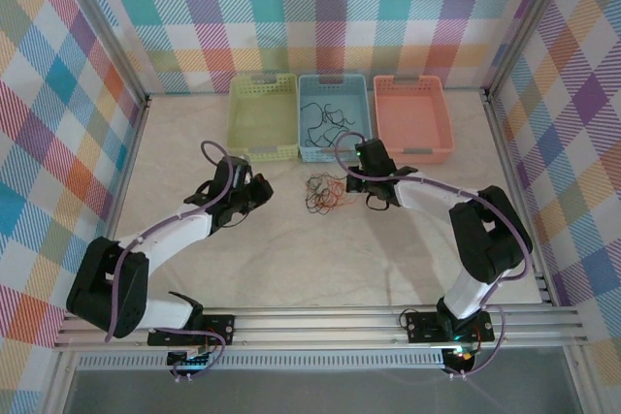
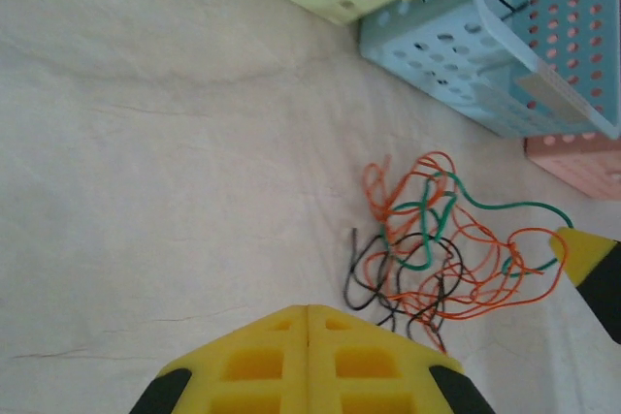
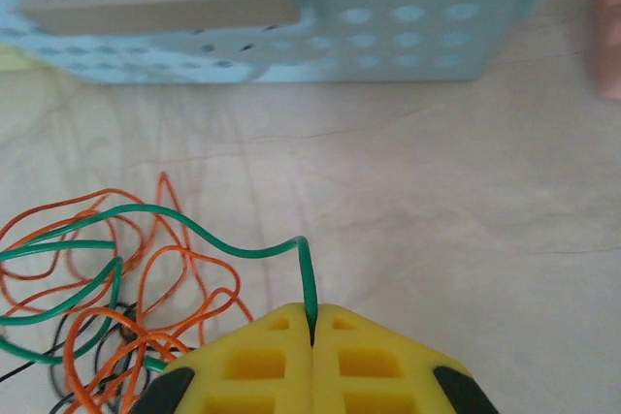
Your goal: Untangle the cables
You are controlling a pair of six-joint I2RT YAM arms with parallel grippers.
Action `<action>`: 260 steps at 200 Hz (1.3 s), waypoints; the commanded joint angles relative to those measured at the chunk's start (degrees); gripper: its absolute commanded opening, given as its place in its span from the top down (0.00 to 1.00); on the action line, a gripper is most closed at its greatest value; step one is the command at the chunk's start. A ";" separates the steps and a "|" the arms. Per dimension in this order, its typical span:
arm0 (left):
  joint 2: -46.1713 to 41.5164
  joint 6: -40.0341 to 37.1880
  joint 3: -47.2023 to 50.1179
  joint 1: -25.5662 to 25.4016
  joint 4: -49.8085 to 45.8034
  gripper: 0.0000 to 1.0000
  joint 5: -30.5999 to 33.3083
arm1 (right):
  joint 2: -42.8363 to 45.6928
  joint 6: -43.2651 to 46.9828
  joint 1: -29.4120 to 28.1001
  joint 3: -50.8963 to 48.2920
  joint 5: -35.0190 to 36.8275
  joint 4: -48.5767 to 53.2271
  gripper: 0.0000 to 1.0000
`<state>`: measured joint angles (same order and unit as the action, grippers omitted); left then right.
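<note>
- The tangle of cables [image 1: 325,196] sat on the tabletop [image 1: 291,259], just in front of the blue basket [image 1: 315,152] and between the two grippers.
- The right gripper [image 3: 311,322] was pinched shut on a green wire [image 3: 194,228] that ran out of the orange and black mess.
- The left gripper [image 2: 309,322] was closed too, nothing in it, moving near the tangle.
- A few black wires [image 1: 325,118] lay inside the blue basket.

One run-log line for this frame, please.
right gripper: shut on green wire | left gripper: shut, empty, near tangle | tangle: on table, before blue basket
</note>
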<state>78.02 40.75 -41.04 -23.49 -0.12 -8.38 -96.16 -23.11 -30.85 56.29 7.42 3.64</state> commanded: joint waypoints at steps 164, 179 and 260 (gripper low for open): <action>10.45 -7.07 -8.96 -4.45 -4.78 0.75 -6.16 | -3.51 7.64 -4.66 5.23 -14.99 -1.95 1.00; 11.00 -7.11 -9.33 -4.55 -4.89 0.75 -6.75 | -3.51 7.60 -4.71 5.23 -14.81 -1.85 1.00; 14.39 -7.20 -11.77 -5.52 -7.32 0.68 -8.26 | -3.60 7.31 -4.74 5.58 -13.05 -1.03 1.00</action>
<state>91.77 34.81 -50.94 -28.10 -5.43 -15.64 -98.98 -16.60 -35.29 59.86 -6.48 1.61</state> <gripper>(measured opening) 0.315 0.063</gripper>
